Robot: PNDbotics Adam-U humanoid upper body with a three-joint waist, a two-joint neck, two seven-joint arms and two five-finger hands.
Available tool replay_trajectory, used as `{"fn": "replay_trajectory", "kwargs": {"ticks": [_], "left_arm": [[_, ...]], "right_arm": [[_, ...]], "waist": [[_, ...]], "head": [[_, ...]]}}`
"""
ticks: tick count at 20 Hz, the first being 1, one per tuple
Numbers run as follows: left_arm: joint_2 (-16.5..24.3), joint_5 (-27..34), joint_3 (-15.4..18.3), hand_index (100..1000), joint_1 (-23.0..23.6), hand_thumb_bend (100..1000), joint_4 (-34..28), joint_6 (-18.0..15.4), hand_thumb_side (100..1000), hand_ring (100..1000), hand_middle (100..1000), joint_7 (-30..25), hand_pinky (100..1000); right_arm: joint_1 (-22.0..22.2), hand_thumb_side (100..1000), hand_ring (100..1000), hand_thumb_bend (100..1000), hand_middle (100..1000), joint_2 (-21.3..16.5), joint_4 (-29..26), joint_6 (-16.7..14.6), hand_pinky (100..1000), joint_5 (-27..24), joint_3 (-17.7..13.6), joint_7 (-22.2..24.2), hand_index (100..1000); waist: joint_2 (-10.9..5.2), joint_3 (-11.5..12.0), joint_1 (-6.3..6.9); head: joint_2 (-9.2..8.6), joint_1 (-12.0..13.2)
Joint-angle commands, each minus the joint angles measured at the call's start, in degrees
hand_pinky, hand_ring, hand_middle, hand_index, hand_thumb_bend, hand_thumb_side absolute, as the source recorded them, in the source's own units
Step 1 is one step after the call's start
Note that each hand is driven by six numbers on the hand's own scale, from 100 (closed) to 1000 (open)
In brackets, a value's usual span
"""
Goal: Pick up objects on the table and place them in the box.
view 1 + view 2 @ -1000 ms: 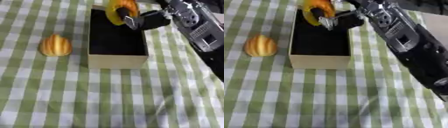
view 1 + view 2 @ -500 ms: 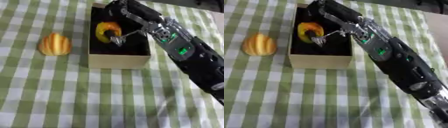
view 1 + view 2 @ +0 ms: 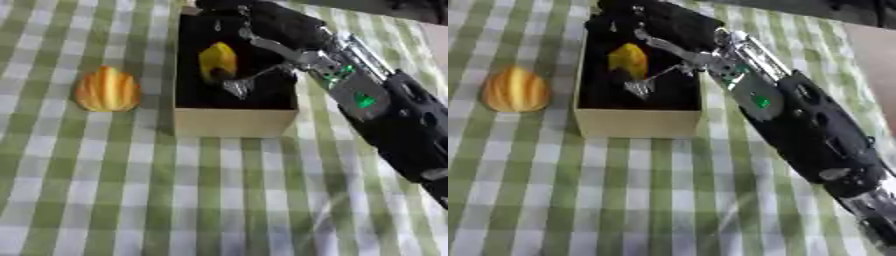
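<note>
Since a second ago the right hand (image 3: 262,30) has carried the yellow object (image 3: 217,61) from above the box's far edge down into the box (image 3: 232,122). That object now lies inside, in the left half of the dark interior, its long axis running roughly from the far wall toward the near wall. Silvery fingers (image 3: 241,85) spread straight beside it and seem to have let go, though the dark interior makes contact hard to judge. One orange ribbed object (image 3: 107,89) stands on the checked tabletop (image 3: 219,200) just left of the box, its pointed end toward the far edge. One box, two objects in all.
</note>
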Motion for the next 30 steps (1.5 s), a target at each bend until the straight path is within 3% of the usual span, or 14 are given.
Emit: {"fn": "replay_trajectory", "kwargs": {"ticks": [1,4,7,8,9,10,13,19,22,26,30], "left_arm": [[0.3,0.0,0.2,833,-0.2,100,-0.9,0.5,657,626,612,0.0,828],[0.4,-0.2,0.4,832,0.2,100,-0.9,0.7,656,625,611,0.4,827],[1.2,-0.9,1.2,831,1.3,100,-0.9,0.7,654,625,611,1.6,827],[1.6,-1.3,1.5,832,1.7,100,-0.9,0.6,652,624,611,2.1,827],[2.3,-1.8,1.9,832,2.2,100,-0.9,0.5,651,624,612,2.7,828],[2.9,-2.3,2.2,832,2.6,100,-0.9,0.5,649,623,612,3.3,828],[4.5,-3.8,3.0,832,3.5,100,-0.9,0.5,646,621,611,5.1,828],[8.3,-7.3,3.5,836,3.2,100,-0.9,1.4,627,616,616,7.3,829],[12.7,-11.2,3.5,850,1.6,100,-0.9,2.9,607,617,630,7.9,827],[19.9,-19.6,2.5,880,-2.2,100,-0.9,6.9,586,651,669,7.4,828],[26.6,-31.1,-1.4,896,-6.5,100,-0.9,13.7,538,728,730,-1.3,843]], "right_arm": [[-0.4,334,1000,100,782,-2.4,-2.2,0.4,977,-3.7,-1.8,0.1,939],[0.6,102,980,100,722,-3.5,-5.7,2.8,950,-9.4,-4.0,-0.8,910],[5.1,100,943,100,667,-5.8,-13.5,7.5,931,-17.8,-8.1,-4.1,872],[7.0,141,922,100,635,-6.7,-15.1,8.0,923,-20.7,-9.5,-5.6,849],[9.5,166,918,100,630,-7.8,-15.9,6.9,922,-23.6,-11.3,-7.6,845],[12.3,251,900,100,607,-8.9,-16.3,5.2,916,-26.3,-13.0,-9.6,822],[20.8,337,880,100,584,-10.6,-16.7,-0.5,914,-32.8,-17.7,-15.5,799],[34.3,386,855,100,563,-7.5,-16.7,-11.6,914,-41.6,-24.4,-22.7,770],[41.2,391,852,100,565,-3.1,-16.7,-17.3,916,-41.5,-25.6,-24.2,768],[47.7,385,851,100,569,3.9,-16.7,-23.5,918,-37.1,-25.6,-27.0,768],[52.0,402,847,100,563,11.1,-16.7,-26.9,918,-29.7,-24.3,-30.3,762]], "waist": [[-2.02,-0.3,0.77],[-2.55,-1.1,1.15],[-3.28,-2.9,1.68],[-3.51,-3.6,1.87],[-3.79,-4.5,2.12],[-3.99,-5.3,2.36],[-4.43,-7.8,3.19],[-5.12,-12.3,5.05],[-5.34,-13.9,5.8],[-5.57,-15.3,6.56],[-5.64,-16.9,7.17]], "head": [[-0.19,0.3],[0.52,1.4],[1.55,4.4],[1.81,5.6],[2.16,7.0],[2.43,8.2],[2.95,11.2],[3.97,15.8],[4.14,17.3],[4.15,18.3],[3.95,19.3]]}}
